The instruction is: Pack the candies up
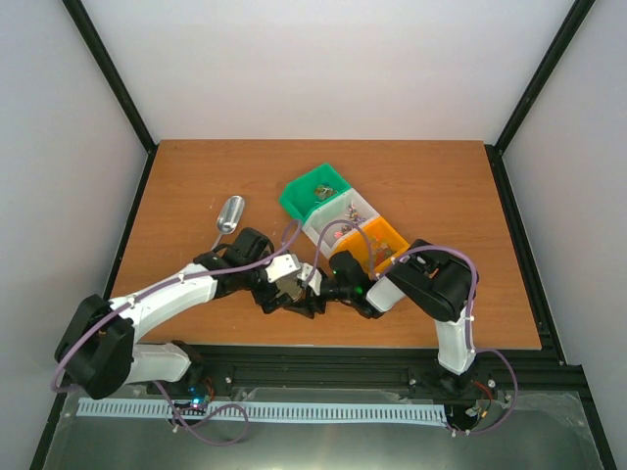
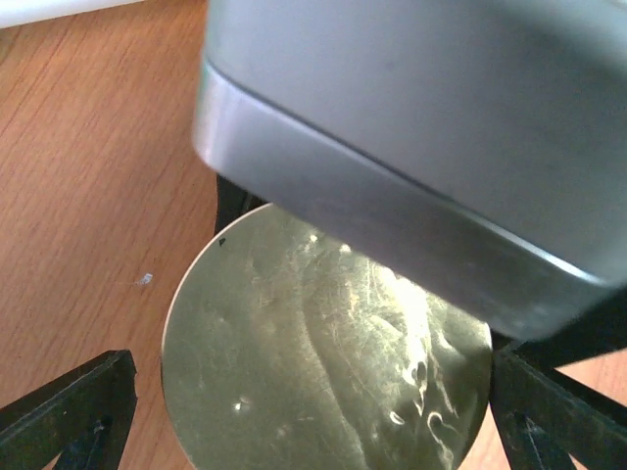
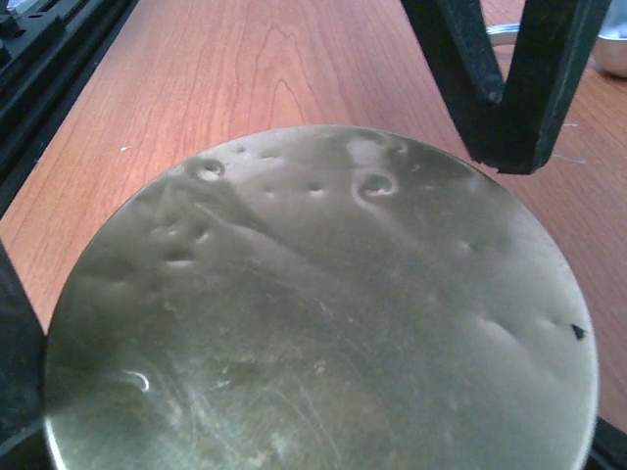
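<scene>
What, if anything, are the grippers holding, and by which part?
The right gripper holds the jar by its body, below the gold lid; the left gripper is open around it.

Candies (image 1: 350, 209), tiny wrapped sweets, mixed colours, too small to sort singly, lying loose in three open bins set in a diagonal row, green bin (image 1: 302, 199), white bin (image 1: 366, 205), orange bin (image 1: 394, 231), right of table centre

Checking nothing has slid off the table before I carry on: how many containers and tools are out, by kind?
Plastic bins: 3 (green bin, white bin, orange bin)
Metal scoop: 1
Gold-lidded jar: 1
Total: 5
The candies in the bins are too small to count.
</scene>
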### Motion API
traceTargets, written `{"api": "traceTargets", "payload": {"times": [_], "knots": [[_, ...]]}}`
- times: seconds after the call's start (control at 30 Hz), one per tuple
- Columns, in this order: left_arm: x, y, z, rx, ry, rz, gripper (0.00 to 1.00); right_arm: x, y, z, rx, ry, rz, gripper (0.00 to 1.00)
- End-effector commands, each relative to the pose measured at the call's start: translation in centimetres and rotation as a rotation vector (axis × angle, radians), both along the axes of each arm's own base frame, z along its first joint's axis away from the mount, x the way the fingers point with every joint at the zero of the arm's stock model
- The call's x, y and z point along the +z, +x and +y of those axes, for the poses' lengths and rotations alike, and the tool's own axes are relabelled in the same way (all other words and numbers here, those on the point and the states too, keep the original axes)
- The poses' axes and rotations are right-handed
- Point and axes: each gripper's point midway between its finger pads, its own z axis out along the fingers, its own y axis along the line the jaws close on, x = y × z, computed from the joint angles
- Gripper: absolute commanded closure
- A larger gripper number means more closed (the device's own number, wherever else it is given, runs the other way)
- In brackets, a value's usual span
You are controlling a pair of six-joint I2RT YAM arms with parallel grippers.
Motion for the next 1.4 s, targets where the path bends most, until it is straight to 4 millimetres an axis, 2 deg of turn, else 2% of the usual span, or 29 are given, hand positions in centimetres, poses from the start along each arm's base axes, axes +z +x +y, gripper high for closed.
{"api": "traceTargets", "payload": {"times": [0.0,0.17,0.27,0.43,0.57,0.77,0.9,0.97,1.13,1.27,1.37], "knots": [[0.1,1.4,-0.8,0.101,-0.031,-0.010,0.00,-3.9,0.5,-1.7,-0.097,-0.118,0.093,0.56],[-0.4,1.4,-0.8,0.096,-0.012,-0.005,0.02,-3.8,0.7,-1.6,-0.104,-0.116,0.094,0.56],[-0.7,1.2,-0.5,0.075,0.012,-0.003,0.07,-3.8,0.5,-1.6,-0.096,-0.114,0.093,0.56],[-1.3,0.3,-0.3,-0.011,0.044,0.008,0.17,-3.5,-0.8,-1.7,-0.026,-0.099,0.096,0.56],[-1.3,-1.8,-0.9,-0.181,0.020,0.057,0.20,-3.2,-2.2,-2.0,0.041,-0.095,0.088,0.57],[-1.1,-4.8,-1.2,-0.538,0.017,0.047,0.21,-3.3,-4.0,-2.7,0.145,-0.106,0.054,0.57],[-0.7,-5.5,-1.3,-0.686,0.021,0.051,0.21,-3.2,-4.4,-2.8,0.174,-0.108,0.038,0.57],[-0.3,-4.6,-1.8,-0.671,0.018,0.027,0.15,-3.3,-4.2,-2.8,0.163,-0.113,0.041,0.57],[1.6,-2.4,-2.5,-0.462,-0.033,-0.023,0.01,-3.3,-3.0,-2.4,0.093,-0.111,0.067,0.57],[2.1,-2.6,-1.4,-0.316,-0.052,-0.027,0.00,-3.4,-1.7,-2.2,0.017,-0.112,0.073,0.57],[1.6,-2.9,-0.4,-0.227,-0.050,-0.029,0.00,-3.6,-1.0,-2.2,-0.026,-0.117,0.073,0.57]]}}
